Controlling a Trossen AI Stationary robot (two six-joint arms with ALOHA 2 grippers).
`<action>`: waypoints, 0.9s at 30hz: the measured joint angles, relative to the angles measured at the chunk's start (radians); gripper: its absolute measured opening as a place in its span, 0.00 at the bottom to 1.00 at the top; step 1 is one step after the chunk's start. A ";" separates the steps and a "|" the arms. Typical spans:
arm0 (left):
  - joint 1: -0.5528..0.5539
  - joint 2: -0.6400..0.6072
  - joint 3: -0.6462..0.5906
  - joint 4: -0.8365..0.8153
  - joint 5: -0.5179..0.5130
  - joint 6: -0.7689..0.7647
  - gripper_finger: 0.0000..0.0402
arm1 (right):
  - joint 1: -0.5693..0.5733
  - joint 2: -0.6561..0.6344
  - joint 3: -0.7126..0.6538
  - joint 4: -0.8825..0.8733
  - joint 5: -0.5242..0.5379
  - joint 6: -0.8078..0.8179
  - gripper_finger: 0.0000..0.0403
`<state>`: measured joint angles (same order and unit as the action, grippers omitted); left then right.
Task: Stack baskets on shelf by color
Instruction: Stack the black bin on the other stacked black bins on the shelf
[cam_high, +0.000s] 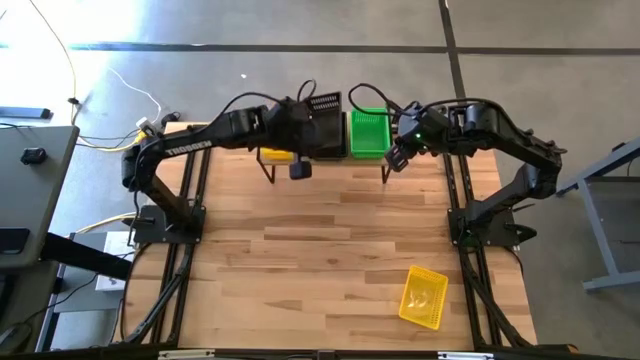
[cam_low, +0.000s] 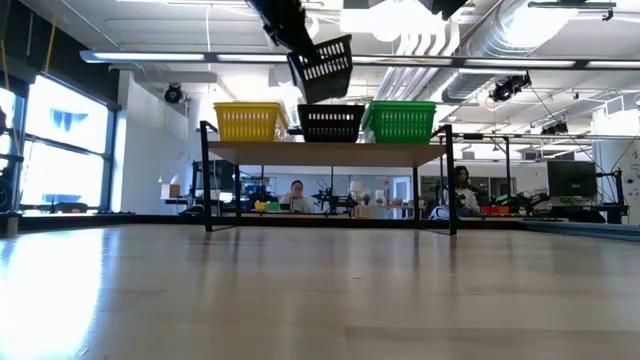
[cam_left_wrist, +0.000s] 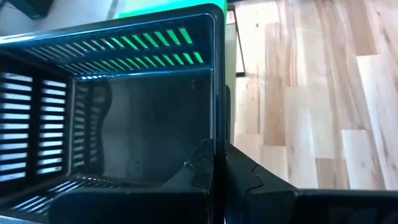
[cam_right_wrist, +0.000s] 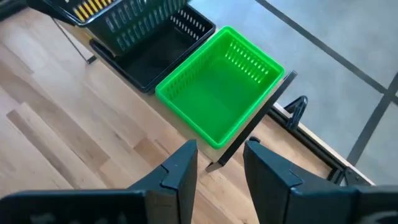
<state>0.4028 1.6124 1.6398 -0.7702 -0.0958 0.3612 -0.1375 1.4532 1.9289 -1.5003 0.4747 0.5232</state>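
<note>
My left jaws (cam_low: 300, 62) are clamped on the rim of a black basket (cam_low: 322, 68), tilted directly above the black stack (cam_low: 331, 122) at mid-shelf (cam_low: 325, 153). My right jaws (cam_right_wrist: 219, 163) stand open, empty, beside the green stack (cam_right_wrist: 219, 93). One yellow basket (cam_high: 423, 296) lies on the bench (cam_high: 320, 250), nearer my right arm.

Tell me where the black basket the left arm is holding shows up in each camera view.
High view: held black basket, top centre.
Low view: tilted, above the shelf's black basket.
Left wrist view: fills the left half of the frame.
Right wrist view: upper left.
Shared landmark: green basket.
</note>
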 joint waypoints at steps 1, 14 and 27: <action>0.012 0.001 0.000 0.000 0.020 0.008 0.00 | 0.000 0.000 0.000 0.000 0.002 0.005 0.29; 0.046 0.069 0.000 0.006 0.044 0.055 0.00 | 0.000 0.000 0.000 0.000 0.044 0.046 0.29; 0.046 0.094 0.000 -0.026 0.041 0.035 0.00 | 0.000 0.000 0.000 0.000 0.042 0.087 0.29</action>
<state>0.4492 1.7065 1.6396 -0.7967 -0.0547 0.3958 -0.1375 1.4536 1.9289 -1.5003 0.5171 0.6106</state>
